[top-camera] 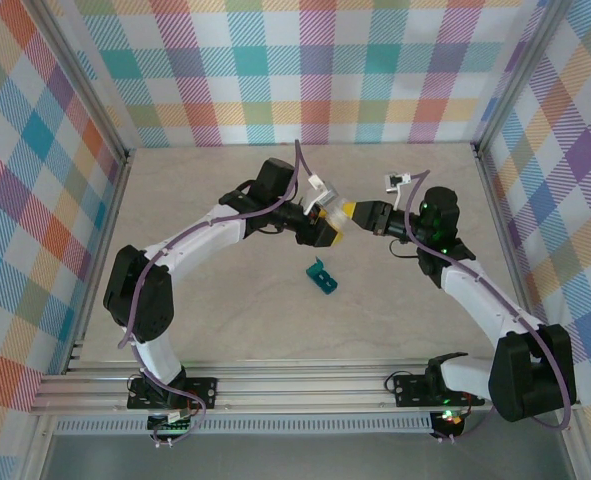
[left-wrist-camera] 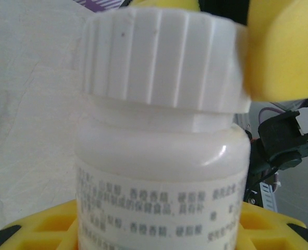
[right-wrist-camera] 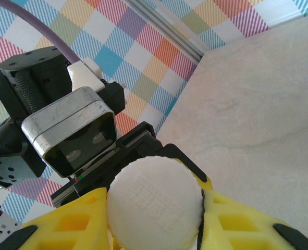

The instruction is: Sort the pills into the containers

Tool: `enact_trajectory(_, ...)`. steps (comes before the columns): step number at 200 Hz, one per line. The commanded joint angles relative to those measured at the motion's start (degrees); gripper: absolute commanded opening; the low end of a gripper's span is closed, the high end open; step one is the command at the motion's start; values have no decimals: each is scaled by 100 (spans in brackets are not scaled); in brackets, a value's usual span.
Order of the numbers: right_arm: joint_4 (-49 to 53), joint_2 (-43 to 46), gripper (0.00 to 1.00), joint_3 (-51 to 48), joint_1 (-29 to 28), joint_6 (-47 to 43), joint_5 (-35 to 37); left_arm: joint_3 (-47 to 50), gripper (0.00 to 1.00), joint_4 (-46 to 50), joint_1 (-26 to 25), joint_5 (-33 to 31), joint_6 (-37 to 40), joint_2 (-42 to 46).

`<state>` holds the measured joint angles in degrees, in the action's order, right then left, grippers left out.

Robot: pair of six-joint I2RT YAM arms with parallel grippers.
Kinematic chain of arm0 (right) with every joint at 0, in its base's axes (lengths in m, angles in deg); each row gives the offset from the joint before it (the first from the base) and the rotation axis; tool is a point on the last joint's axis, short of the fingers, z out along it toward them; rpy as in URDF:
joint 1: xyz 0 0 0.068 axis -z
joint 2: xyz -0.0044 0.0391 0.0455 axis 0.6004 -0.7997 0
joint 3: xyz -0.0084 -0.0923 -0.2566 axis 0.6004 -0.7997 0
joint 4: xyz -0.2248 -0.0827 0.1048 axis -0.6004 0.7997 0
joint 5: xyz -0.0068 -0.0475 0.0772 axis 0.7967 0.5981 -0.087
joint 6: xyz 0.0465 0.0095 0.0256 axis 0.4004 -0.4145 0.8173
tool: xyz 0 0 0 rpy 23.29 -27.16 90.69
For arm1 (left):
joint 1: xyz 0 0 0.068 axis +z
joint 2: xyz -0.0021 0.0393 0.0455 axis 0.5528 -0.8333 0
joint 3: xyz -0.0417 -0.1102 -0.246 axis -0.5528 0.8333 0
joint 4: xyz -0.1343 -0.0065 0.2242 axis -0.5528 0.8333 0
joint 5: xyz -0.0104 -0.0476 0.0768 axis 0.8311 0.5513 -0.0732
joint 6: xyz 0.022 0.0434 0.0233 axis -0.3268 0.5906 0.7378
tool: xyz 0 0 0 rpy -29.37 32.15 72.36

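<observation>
From above, the left tool (top-camera: pixel 325 230) and right tool (top-camera: pixel 355 213) are seen meeting over the worktop (top-camera: pixel 225 320), with the teal pill box (top-camera: pixel 321 277) lying on it nearby. Left wrist: a white pill bottle (left-wrist-camera: pixel 161 172) is clamped by the left tool. Right wrist: its cap (right-wrist-camera: pixel 154 200) is gripped by the right tool. The bottle is capped, so sorting is judged not yet begun.

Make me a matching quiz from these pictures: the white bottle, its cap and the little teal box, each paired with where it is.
Things
1. bottle
2. cap
3. pill box

Places
A. lying on the table, apart from both arms
B. gripped by the right pincer
C. held by the left pincer

Pairs: 1-C, 2-B, 3-A
</observation>
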<state>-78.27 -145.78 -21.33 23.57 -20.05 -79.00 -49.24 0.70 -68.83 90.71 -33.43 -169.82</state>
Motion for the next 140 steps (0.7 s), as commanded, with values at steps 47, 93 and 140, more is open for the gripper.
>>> enact_trajectory(47, 873, 24, 44, 125, 79, -343, -9, -236, 0, 44, 204, 46, 69, 274)
enact_trajectory(93, 1492, 173, 62, 134, 122, -515, 209, -263, 0, 164, 204, -92, 195, 260)
enact_trajectory(140, 1828, 595, 69, -48, 221, -484, 252, -303, 0, 382, 196, -330, 393, 179)
